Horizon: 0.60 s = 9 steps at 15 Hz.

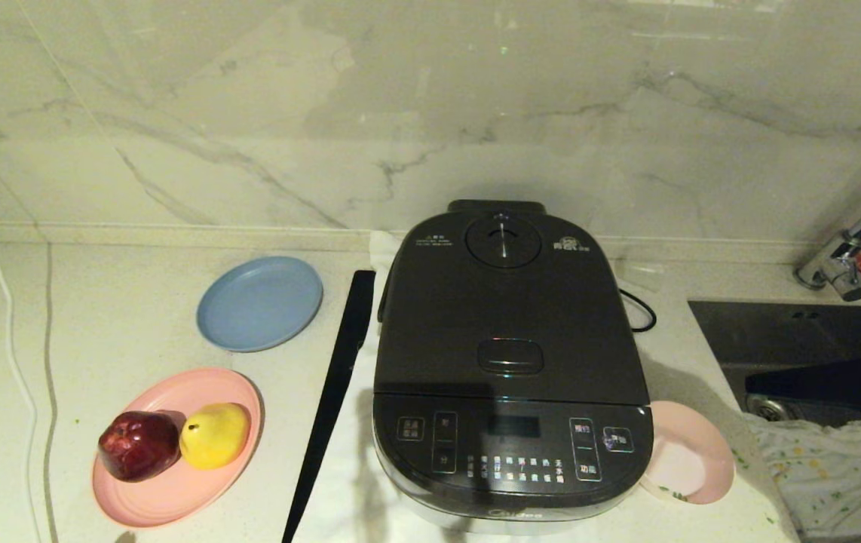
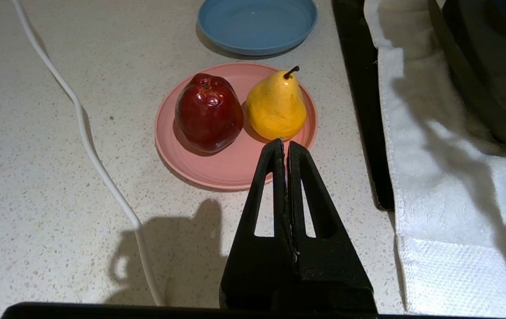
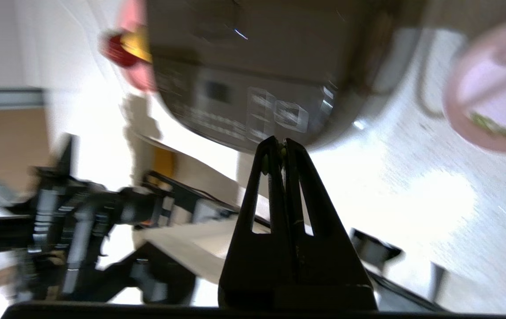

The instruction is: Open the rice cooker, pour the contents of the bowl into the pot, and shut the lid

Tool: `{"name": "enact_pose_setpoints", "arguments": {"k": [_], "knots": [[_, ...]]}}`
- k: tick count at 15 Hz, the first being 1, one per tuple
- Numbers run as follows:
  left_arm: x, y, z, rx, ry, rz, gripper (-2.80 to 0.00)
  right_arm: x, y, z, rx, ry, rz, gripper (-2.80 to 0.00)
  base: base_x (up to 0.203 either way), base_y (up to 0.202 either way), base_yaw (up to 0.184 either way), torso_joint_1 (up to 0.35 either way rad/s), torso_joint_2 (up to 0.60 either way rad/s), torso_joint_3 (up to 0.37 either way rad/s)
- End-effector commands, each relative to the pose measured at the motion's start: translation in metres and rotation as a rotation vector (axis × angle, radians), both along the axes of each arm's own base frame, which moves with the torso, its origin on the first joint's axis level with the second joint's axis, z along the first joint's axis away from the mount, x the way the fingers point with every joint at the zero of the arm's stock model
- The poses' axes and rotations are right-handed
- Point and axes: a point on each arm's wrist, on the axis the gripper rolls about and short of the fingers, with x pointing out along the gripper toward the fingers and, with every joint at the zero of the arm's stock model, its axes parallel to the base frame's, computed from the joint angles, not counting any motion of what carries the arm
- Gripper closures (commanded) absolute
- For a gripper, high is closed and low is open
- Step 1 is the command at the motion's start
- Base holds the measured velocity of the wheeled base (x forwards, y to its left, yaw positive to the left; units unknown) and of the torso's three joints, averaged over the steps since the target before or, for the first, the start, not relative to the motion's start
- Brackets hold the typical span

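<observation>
Centrally placed: the large dark grey squarish rice cooker (image 1: 510, 362) is seen on a white towel (image 2: 448, 199) laid over the pale speckled stone surface (image 1: 99, 317), its button panel facing forward.
Lid: the dark grey hinged lid (image 1: 506, 309) is shown shut, round vent knob at the back, rectangular release button nearer the front.
Bowl: the small pale pink round bowl (image 1: 690, 461) is set just beside the cooker's front right corner; a few green bits (image 3: 485, 124) are seen inside near its rim.
Right claw (image 3: 279, 144): fingers are pressed together; it is held over the sink.
Left claw (image 2: 285, 144): fingers are pressed together, held above the surface near a flat pink plate (image 2: 235, 166).
Plate load: a red apple (image 2: 208, 113) and a yellow pear (image 2: 276, 106) are side by side.
Left of the cooker: a flat blue plate (image 1: 259, 303) and a white cable (image 2: 89, 146) are found.
</observation>
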Motion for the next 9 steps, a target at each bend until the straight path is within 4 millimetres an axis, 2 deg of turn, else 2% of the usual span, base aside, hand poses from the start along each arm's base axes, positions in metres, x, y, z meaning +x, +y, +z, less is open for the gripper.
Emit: {"name": "enact_pose_setpoints", "arguments": {"k": [1,5,9], "knots": [[0.000,0.000,-0.001,-0.001,0.004,0.000,0.00,0.003,0.005,-0.017,-0.045,0.051,0.008,0.00,0.000,0.000,0.000,0.000,0.00,0.000],[0.000,0.000,-0.001,0.001,0.004,0.000,0.00,0.013,0.013,-0.034,-0.075,0.073,0.008,0.00,0.000,0.000,0.000,0.000,0.00,0.000],[0.000,0.000,-0.001,0.001,0.004,0.000,0.00,0.018,0.019,-0.038,-0.088,0.083,0.017,0.00,0.000,0.000,0.000,0.000,0.00,0.000]]}}
